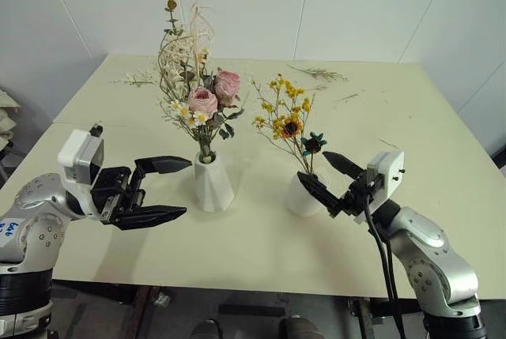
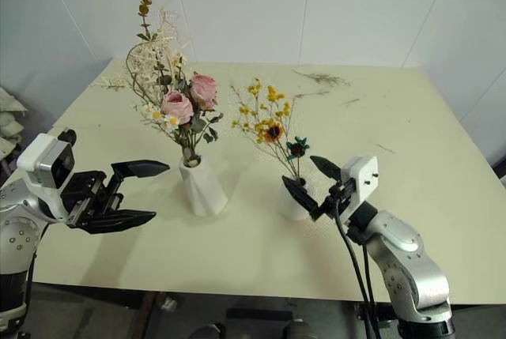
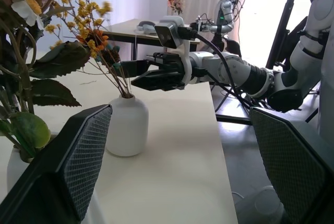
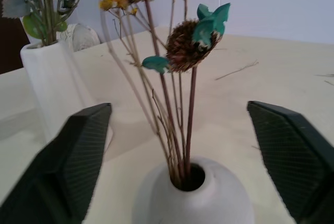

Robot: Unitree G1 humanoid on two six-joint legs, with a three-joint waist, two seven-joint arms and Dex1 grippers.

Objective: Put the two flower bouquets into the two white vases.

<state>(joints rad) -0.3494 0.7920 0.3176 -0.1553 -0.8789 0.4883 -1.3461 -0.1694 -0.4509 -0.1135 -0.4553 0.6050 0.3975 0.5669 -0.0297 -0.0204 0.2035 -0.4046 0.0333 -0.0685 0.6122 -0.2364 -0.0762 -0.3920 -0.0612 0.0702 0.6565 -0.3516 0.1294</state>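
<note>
Two bouquets stand planted on the worktop (image 1: 411, 157), the big rose bunch (image 1: 202, 98) top-heavy in the tall vase (image 1: 212, 185), the brittle yellow spray (image 1: 286, 118) in the short vase (image 1: 302, 195), best gripped low on the stems, both the left gripper's (image 1: 162, 189) and the right gripper's (image 1: 328, 177) fingers apart, empty.

A pale cream table (image 1: 411, 189) holds two white vases: a taller twisted vase (image 1: 212, 183) near the middle and a short rounded vase (image 1: 301, 194) beside it. Loose dried sprigs (image 1: 318, 73) lie scattered along the far edge.
</note>
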